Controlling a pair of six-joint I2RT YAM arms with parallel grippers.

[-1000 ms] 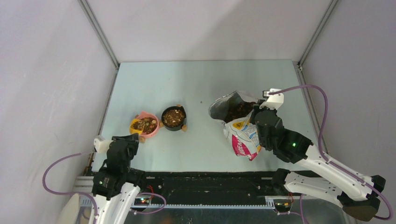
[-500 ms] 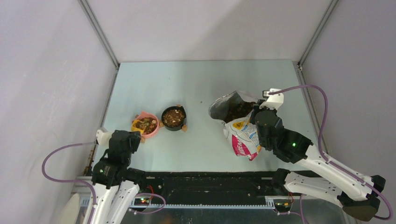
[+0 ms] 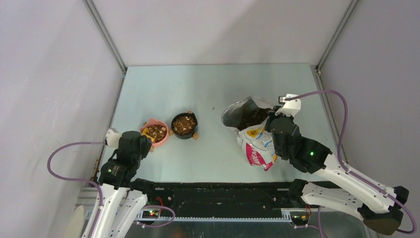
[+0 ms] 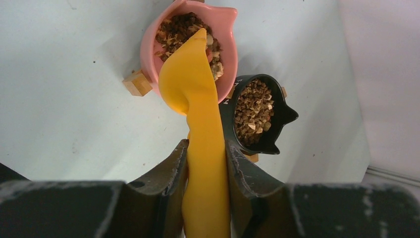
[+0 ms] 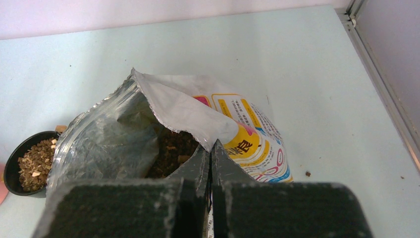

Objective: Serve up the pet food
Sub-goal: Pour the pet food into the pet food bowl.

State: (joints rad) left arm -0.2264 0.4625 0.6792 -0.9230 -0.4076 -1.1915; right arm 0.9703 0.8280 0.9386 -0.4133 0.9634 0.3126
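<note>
Two end effectors gripped: the left end effector (image 4: pixel 207 145) clenched the handle of the yellow scoop (image 4: pixel 190 87), its tip in the pet food (image 4: pixel 177 27) of the pink bowl (image 4: pixel 147 49) near the table (image 3: pixel 198 84)'s left edge; the right end effector (image 5: pixel 210 151) pinched the rim of the open bag (image 5: pixel 250 144).

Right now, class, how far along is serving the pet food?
Done: pink bowl and black bowl both hold kibble. In hand: left gripper grips the scoop, tipped over the pink bowl; right gripper pinches the bag rim. Left: withdrawing the scoop, probably.
</note>
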